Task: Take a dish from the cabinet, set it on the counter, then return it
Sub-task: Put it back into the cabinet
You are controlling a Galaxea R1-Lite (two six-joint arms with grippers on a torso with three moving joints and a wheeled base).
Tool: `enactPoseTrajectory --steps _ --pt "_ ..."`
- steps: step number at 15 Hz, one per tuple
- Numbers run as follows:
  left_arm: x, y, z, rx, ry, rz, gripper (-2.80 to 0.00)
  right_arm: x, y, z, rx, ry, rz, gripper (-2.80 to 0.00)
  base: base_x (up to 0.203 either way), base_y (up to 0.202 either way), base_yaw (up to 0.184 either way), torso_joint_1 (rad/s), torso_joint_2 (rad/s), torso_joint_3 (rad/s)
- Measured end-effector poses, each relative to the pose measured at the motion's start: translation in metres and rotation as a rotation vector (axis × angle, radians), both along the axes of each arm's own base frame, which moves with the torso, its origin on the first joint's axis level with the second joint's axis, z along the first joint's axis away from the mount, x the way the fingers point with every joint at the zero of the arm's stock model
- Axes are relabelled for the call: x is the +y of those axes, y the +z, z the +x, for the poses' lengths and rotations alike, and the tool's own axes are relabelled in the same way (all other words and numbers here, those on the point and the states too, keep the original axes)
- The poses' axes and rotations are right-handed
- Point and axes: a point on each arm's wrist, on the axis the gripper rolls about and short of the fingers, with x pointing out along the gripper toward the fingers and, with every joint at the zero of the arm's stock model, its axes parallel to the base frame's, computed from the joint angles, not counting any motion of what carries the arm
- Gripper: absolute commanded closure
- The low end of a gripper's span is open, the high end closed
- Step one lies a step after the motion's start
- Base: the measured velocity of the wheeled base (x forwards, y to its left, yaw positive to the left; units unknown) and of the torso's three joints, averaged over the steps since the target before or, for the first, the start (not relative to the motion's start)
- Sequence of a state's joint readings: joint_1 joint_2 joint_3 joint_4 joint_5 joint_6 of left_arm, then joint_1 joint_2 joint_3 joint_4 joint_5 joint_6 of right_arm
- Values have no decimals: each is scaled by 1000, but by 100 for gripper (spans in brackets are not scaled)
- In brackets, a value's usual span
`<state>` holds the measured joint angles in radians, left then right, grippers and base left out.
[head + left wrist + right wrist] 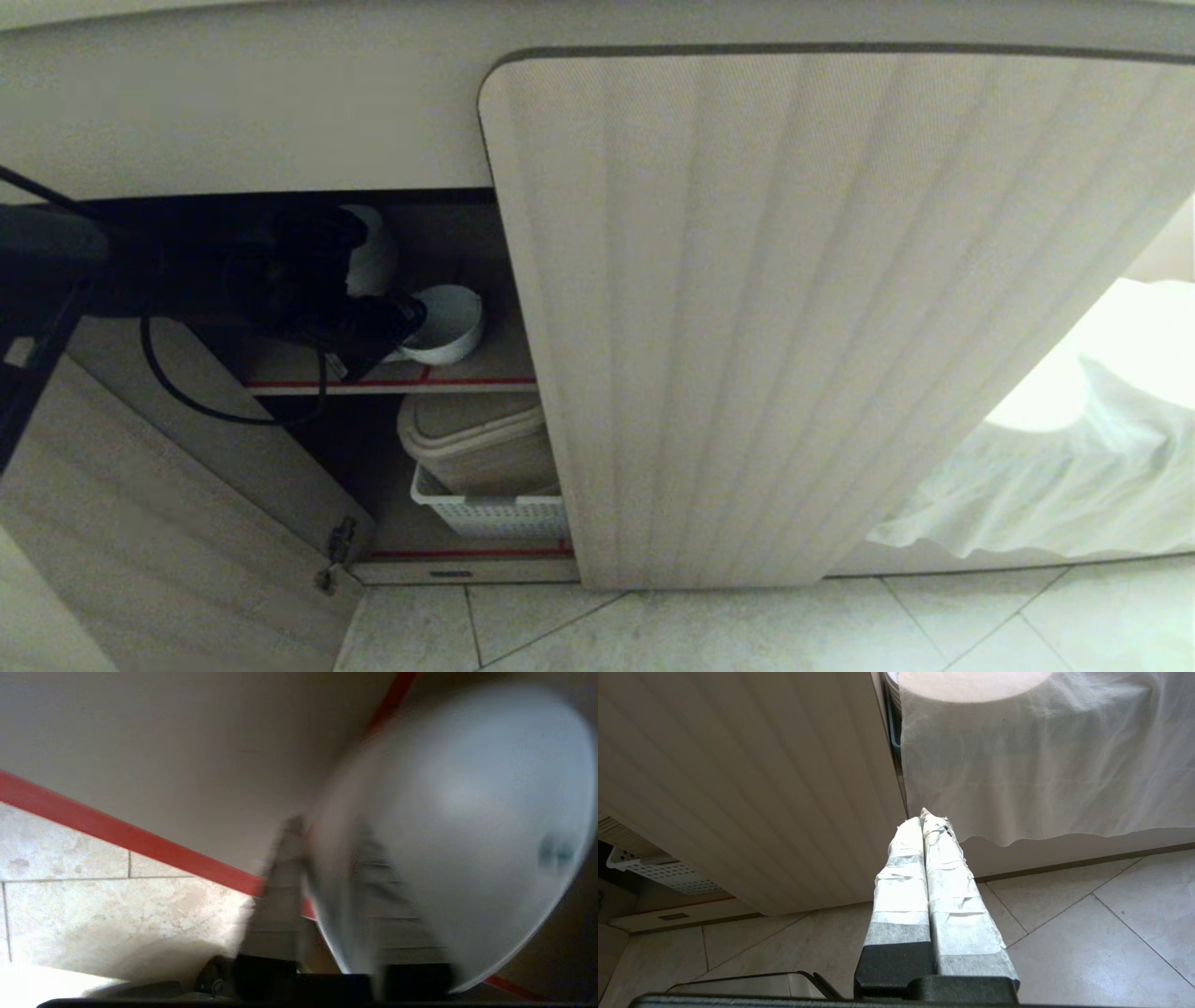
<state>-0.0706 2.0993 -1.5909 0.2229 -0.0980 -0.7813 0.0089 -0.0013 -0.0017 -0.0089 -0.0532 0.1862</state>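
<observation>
The dish (450, 322), a small white bowl, sits tilted on the upper shelf (485, 373) of the open cabinet (794, 308). In the left wrist view the dish (467, 812) fills the right half of the frame, blurred. My left gripper (406, 322) reaches into the cabinet at the bowl's near rim. Its fingers (280, 896) stand apart with the rim between them and a gap showing on one side. My right gripper (923, 816) is shut and empty, low over the floor by the closed ribbed door. The counter's (243, 103) thick front edge runs above the cabinet.
A stack of white bowls (375, 252) stands behind my left wrist. On the lower shelf a beige lidded box (476, 434) rests in a white basket (485, 515). The left door (140, 523) hangs open. A white cloth (1074, 467) drapes at the right above the tiled floor (747, 635).
</observation>
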Motion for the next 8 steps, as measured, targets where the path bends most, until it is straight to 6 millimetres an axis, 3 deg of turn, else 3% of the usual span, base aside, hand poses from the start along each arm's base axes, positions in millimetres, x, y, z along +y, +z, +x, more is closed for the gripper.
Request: enactPoseTrajectory --steps 8 --pt "0 0 4 -10 13 9 -280 0 0 0 0 0 0 0 0 0 0 0 0 0"
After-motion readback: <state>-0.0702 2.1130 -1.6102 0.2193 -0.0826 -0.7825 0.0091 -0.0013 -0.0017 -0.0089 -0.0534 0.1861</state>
